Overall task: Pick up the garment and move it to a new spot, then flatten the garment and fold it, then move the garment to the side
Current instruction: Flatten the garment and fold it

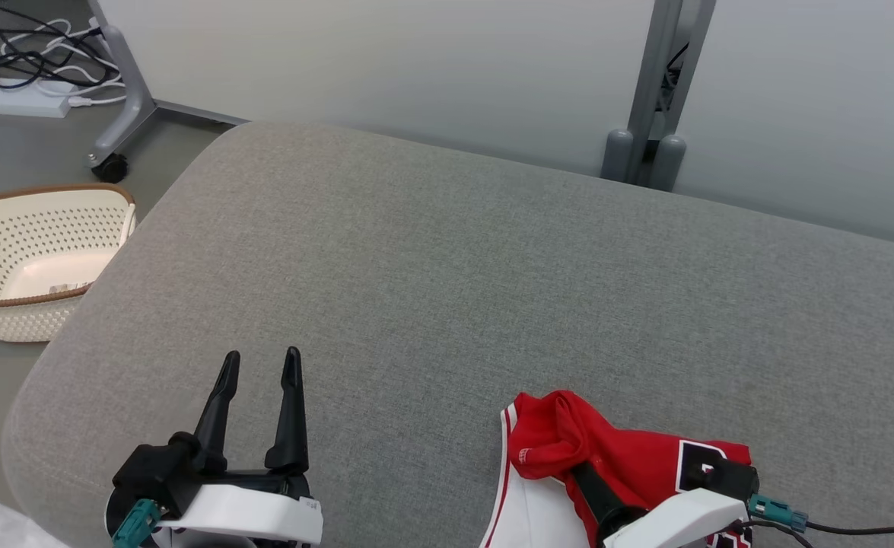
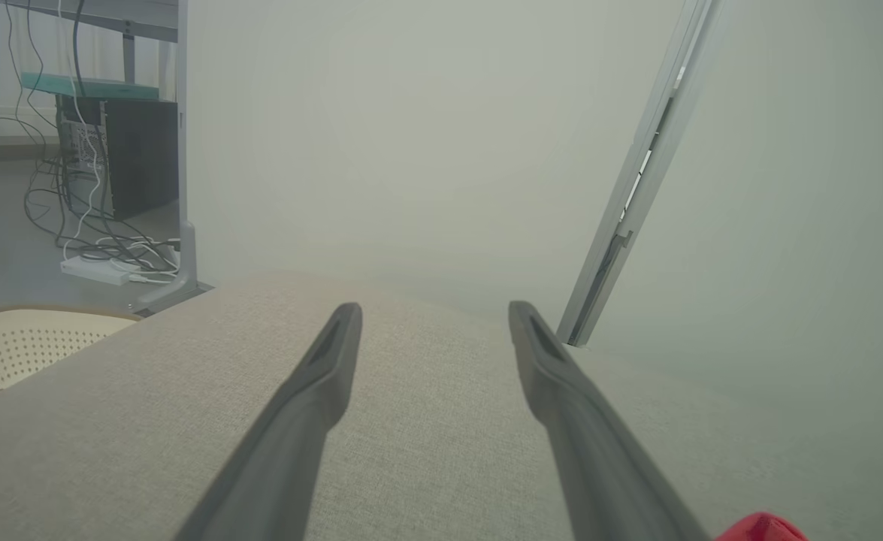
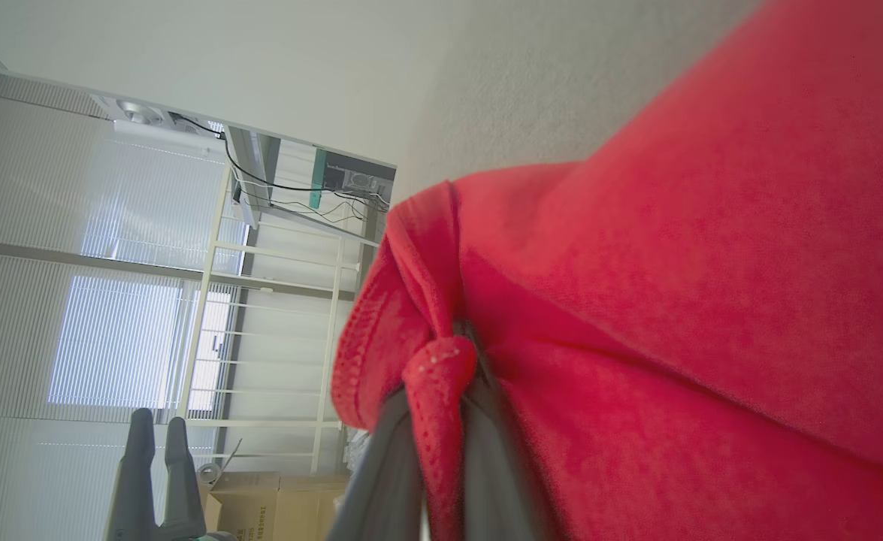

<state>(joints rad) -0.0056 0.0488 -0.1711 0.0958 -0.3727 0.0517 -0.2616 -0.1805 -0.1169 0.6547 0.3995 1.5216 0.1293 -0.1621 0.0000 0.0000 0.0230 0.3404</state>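
Red jersey (image 1: 629,457), white side trim, black-and-white lettering: bunched at the near right edge of the grey fabric-covered desk (image 1: 447,266). It is not spread out. The heap rises to a red peak at its left end, and the lettered part trails to the right.

Right end effector (image 1: 583,476): closed on the jersey. The right wrist view shows a stitched red hem pinched between the two dark fingers (image 3: 388,451), with cloth draped over and around them.

Left end effector (image 1: 262,359): jaws spread wide and holding nothing. It sits over bare desk at the near left, fingers pointing toward the far edge.

Key relation: the jersey lies to the right of the left end effector, well apart from it, with bare fabric between them. The right arm is the nearer one and already has the grip. The long axis of the heap seems to run left to right along the near edge, though the picture's bottom edge cuts off its lower part, so this is uncertain.

Judgement: first step in hand, with the jersey gripped but not yet moved. Open desk lies ahead and to the left.

Risk: a single pinch on the hem may let the cloth drag or bunch further.

Perforated cream basket (image 1: 36,228) stands on the floor off the desk's left side.
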